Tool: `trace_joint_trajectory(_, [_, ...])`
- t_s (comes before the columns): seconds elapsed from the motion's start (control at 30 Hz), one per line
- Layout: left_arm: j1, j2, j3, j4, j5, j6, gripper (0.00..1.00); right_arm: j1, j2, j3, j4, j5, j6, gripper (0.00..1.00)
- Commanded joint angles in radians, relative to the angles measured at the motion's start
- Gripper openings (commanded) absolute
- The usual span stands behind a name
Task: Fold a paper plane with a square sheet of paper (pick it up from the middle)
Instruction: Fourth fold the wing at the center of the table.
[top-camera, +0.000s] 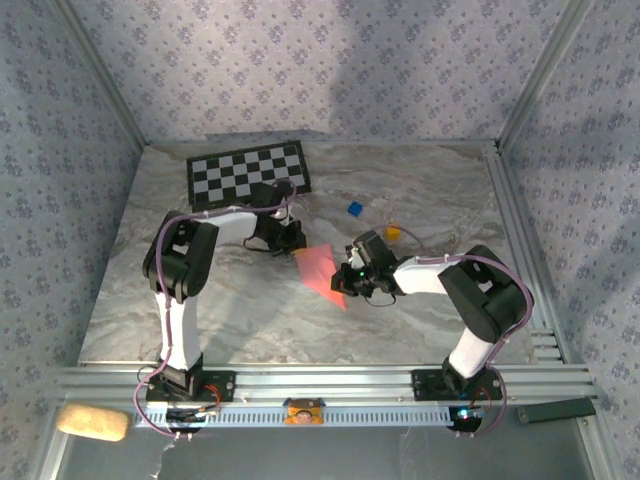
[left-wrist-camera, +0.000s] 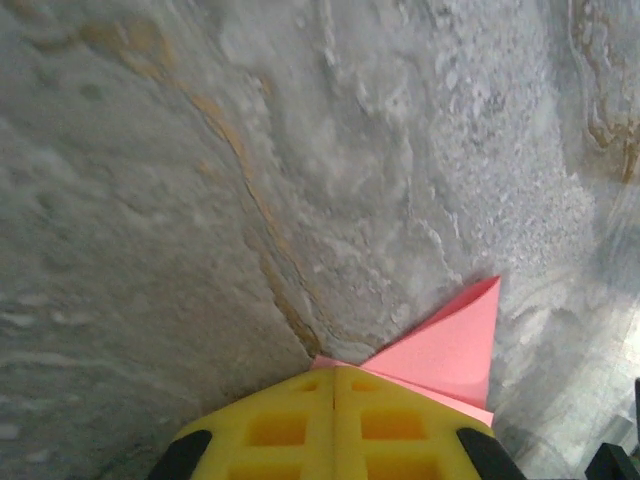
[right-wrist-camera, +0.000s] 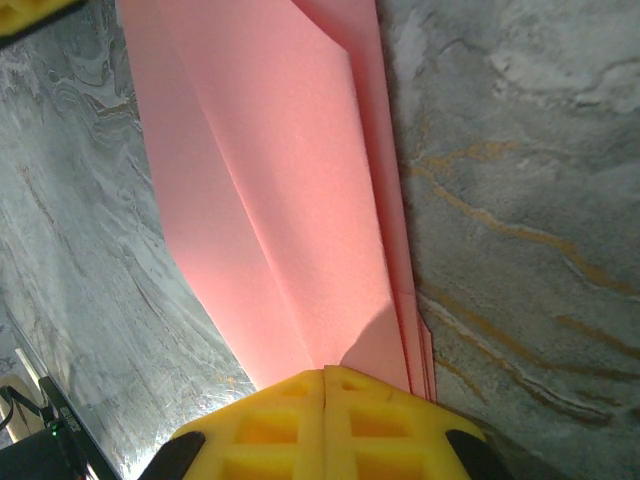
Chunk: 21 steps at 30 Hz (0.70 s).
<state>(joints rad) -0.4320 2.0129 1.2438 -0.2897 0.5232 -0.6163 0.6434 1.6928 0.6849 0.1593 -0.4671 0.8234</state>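
- Two grippers, one paper (top-camera: 322, 268): the salmon-pink sheet, already folded into a long narrow form of several layers, spans the gap between them at mid-table (top-camera: 200, 300)
- Left gripper (left-wrist-camera: 333, 372): yellow jaws pressed together, sliding over one end of the paper; a pointed pink flap juts out to the right past the fingers (left-wrist-camera: 280, 428). The move looks like a creasing stroke, pressing that end while the other arm holds still
- Right gripper (right-wrist-camera: 325, 372): jaws likewise closed, clamped on the opposite end, where three or four stacked edges show along the right side. Gripping across all layers probably keeps the folds from springing apart
- Paper, detail: a crease runs lengthwise away from the right fingers; the body widens toward the far end. Whether it rests on the marble or hangs just above it cannot be told
- Stage, as judged: folding is well along, the dart shape partly formed; wings or a final centre crease likely remain
- Risk, as judged: the left gripper's sliding pressure could tear thin paper or skew the crease
- Checkerboard (top-camera: 248, 172): flat at the back of the table, left of centre, partly under the left arm
- Blue block (top-camera: 354, 208) and yellow block (top-camera: 392, 233): beyond the right arm, unused, out of the folding area
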Motion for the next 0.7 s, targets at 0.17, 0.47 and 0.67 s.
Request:
trace_joint_trajectory(0.17, [0.045,-0.031,0.063,-0.074,-0.101,0.038,0.03,0.010,0.039,-0.056,-0.155,0.039,0.008,0.00])
trace_joint_trajectory(0.47, [-0.022,-0.161,-0.002,-0.032,-0.038,-0.011,0.05,0.011,0.044,-0.056,-0.146,0.039,0.016,0.00])
trace_joint_trajectory(0.67, [-0.141,-0.172,-0.094,0.054,0.005,-0.069,0.04,0.010,0.038,-0.057,-0.149,0.047,0.019,0.00])
